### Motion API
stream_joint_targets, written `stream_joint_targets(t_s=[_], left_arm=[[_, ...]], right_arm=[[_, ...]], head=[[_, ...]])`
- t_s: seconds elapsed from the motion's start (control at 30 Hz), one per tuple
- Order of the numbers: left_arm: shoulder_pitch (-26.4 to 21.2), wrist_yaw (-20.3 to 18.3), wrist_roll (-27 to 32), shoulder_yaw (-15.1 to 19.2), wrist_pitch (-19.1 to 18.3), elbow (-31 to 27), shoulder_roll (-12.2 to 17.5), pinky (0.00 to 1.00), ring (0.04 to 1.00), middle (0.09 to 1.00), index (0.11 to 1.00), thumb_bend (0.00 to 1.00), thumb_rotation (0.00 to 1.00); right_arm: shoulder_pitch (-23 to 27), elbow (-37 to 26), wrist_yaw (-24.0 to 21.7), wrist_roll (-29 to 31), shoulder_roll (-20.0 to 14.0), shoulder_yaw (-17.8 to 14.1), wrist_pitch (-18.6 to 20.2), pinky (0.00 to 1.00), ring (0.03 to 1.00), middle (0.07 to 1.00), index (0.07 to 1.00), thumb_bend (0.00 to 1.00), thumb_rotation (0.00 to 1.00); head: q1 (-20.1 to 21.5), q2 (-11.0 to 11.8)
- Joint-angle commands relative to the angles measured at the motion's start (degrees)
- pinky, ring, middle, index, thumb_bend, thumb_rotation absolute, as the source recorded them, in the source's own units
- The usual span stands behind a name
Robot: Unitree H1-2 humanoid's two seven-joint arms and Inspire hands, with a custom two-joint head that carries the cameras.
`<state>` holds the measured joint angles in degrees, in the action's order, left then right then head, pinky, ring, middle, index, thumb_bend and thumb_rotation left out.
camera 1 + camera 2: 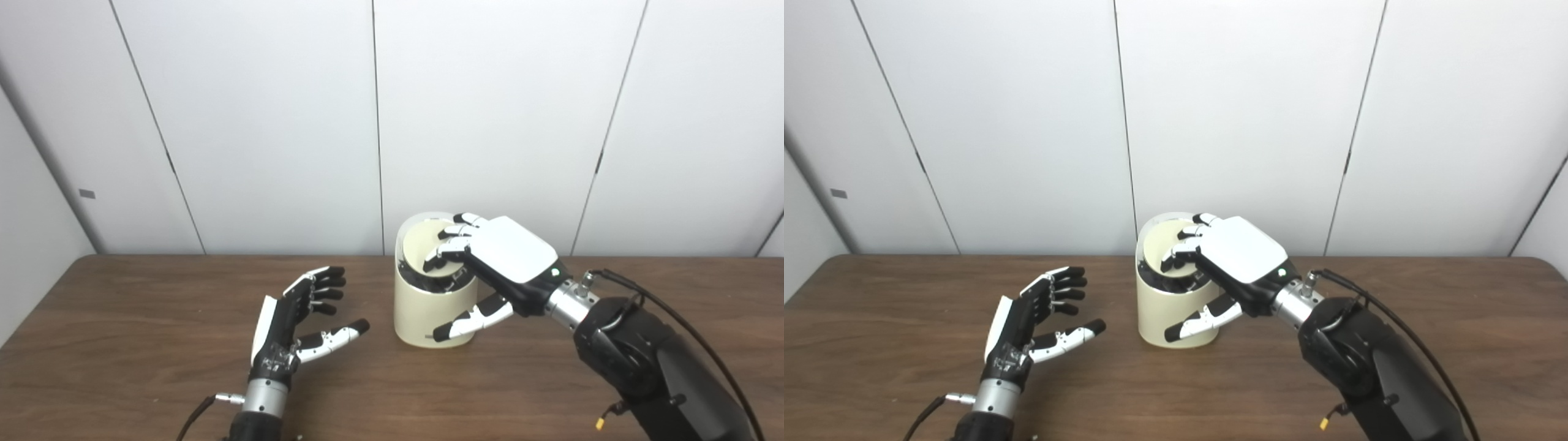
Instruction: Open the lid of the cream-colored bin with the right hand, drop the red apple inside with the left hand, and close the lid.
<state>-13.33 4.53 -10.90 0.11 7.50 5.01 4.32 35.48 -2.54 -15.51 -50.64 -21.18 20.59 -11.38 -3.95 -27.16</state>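
I seem to be in a lab or test room: plain white wall panels (275,122) with dark seams fill the upper frame, and a bare brown wood-grain bench (122,343) spans the lower half, with my black cabled arm (661,367) at lower right.

Brown wood-grain table (122,343), matt. Cream cylindrical plastic bin (429,309), smooth, faint sheen. Black-and-white plastic left hand (294,324), right hand (496,263); glossy shells, bare metal wrists. White wall panels (263,122), matt.

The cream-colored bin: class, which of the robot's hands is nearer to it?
Right. The right hand is on the cream-colored bin, fingers at its raised lid, thumb against its side. The left hand hovers open beside it, apart.
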Motion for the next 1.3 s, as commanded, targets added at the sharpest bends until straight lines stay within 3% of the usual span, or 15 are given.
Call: stream_joint_targets(t_s=[0.0,0.3,0.47,0.87,1.07,1.27], left_arm=[[-1.43,0.36,-0.17,0.19,0.46,-2.38,0.19,0.61,0.689,0.724,0.749,0.78,0.09],[-1.33,-0.04,-0.19,-0.01,0.25,-2.89,0.34,0.60,0.694,0.732,0.757,0.77,0.09],[-1.41,-0.03,-0.20,0.13,0.17,-2.78,0.28,0.61,0.694,0.731,0.751,0.77,0.10],[-1.41,-0.14,0.17,0.21,0.15,-2.71,0.35,0.58,0.684,0.727,0.751,0.77,0.09],[-1.56,-0.12,0.25,0.21,0.39,-2.12,0.39,0.60,0.689,0.729,0.751,0.78,0.09],[-1.60,-0.33,0.51,0.14,0.57,-1.98,0.40,0.59,0.690,0.732,0.754,0.77,0.09]], right_arm=[[1.54,-0.94,-1.29,-0.41,-0.68,0.00,0.67,0.94,0.857,0.682,0.700,0.68,0.73],[1.56,-2.20,-5.38,-1.10,-0.92,0.28,2.39,0.96,0.865,0.690,0.710,0.69,0.70],[1.73,-2.06,-5.13,-0.84,-1.06,0.44,1.95,0.91,0.841,0.680,0.707,0.70,0.71],[1.52,-1.93,-4.34,-0.30,-0.81,0.15,1.80,0.92,0.847,0.684,0.708,0.69,0.70],[1.89,-2.35,-1.74,0.78,-0.80,-1.12,0.85,0.91,0.843,0.681,0.697,0.69,0.71],[2.41,-4.53,-1.05,3.14,0.22,-4.82,3.75,0.92,0.846,0.689,0.703,0.65,0.68]], head=[[-0.16,-0.23],[-0.50,-0.81],[-0.62,-0.91],[-0.60,-0.75],[-0.51,-0.55],[-0.55,-0.50]])
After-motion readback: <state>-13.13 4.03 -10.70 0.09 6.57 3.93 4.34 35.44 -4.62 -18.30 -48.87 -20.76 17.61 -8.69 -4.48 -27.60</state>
